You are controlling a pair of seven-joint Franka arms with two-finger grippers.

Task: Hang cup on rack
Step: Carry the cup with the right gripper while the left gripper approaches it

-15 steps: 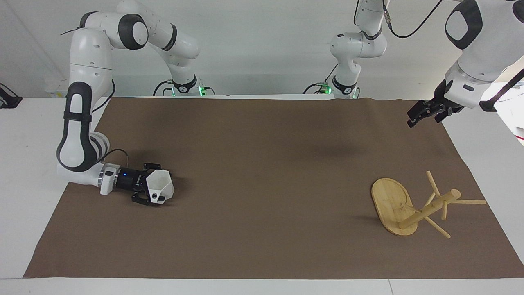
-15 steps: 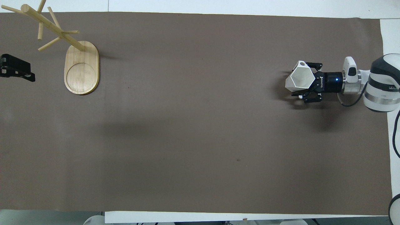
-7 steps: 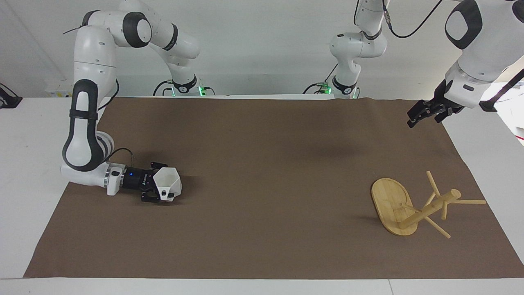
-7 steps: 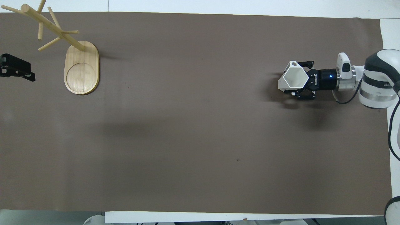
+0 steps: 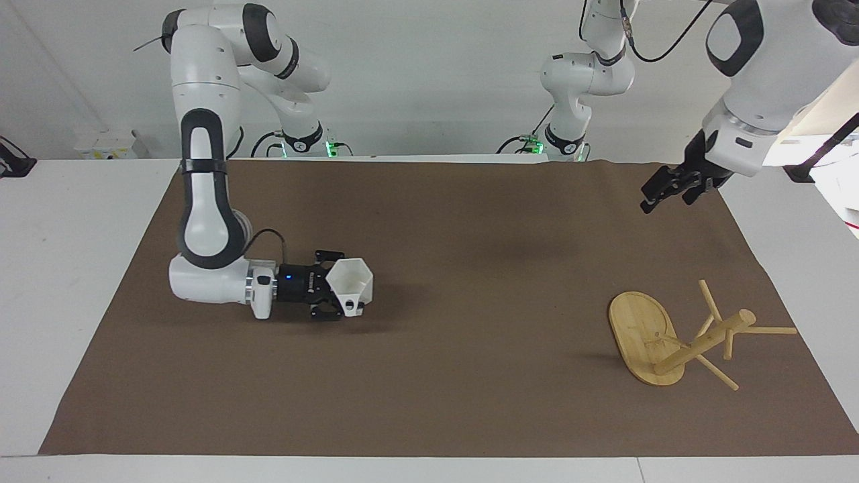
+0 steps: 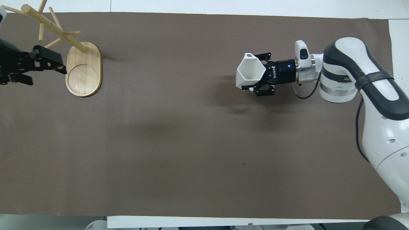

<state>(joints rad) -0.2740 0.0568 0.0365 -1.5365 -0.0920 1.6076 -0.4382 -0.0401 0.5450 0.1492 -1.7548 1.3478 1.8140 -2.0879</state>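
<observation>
Clamped on the cup, my right gripper lies nearly level well above the brown mat, its fingers pinching the cup's faceted wall from both sides. In the overhead view the right gripper points toward nine o'clock, and the cup sits at its tip with the hexagonal mouth tilted up and its small boxy handle at about twelve o'clock. A dark shadow lies on the mat under the cup, so it looks held off the surface, and clearly so. The rack stands well apart from the cup, at the left arm's end of the table; seen from above, the rack lies at nine o'clock from the cup, with nothing but bare mat between the two. Its oval base rests flat, the post rises from the end of the base farther from the robots, and thin pegs branch off near the top. My left gripper hangs in the air over the mat's edge at the left arm's end; in the overhead view the left gripper points toward three o'clock and overlaps the rim of the rack's base, yet the facing view shows it raised and clear of the rack. The left gripper's fingers are apart. White tabletop frames the mat at both ends.
</observation>
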